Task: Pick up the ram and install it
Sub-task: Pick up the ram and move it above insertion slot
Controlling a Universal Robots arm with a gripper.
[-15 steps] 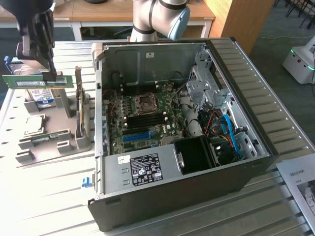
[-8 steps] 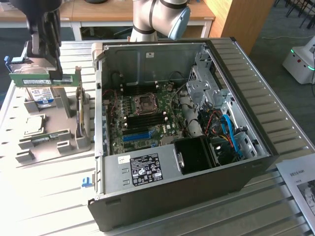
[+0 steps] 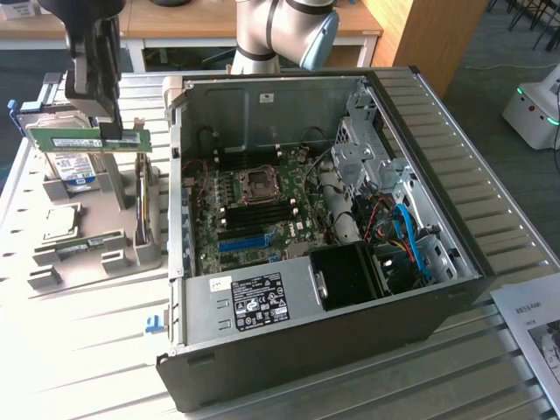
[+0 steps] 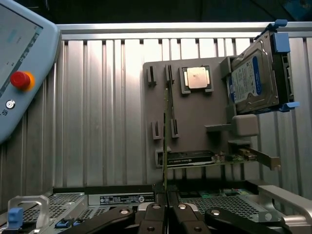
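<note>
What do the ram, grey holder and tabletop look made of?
The ram: green laminate circuit board, matte, with a white label and dark chips. The grey holder: probably moulded or printed plastic, dull uniform grey. The tabletop: likely aluminium, silvery ribbed slats with a soft sheen.

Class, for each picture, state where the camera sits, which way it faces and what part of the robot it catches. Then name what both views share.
Exterior view: off the arm, above the table, looking down on the open case; it catches the arm and the gripper shut on the ram.
Wrist view: on the wrist, looking down past the fingers and the edge-on ram at the holder.
Shared: gripper, ram, holder, hard drive, CPU.
</note>
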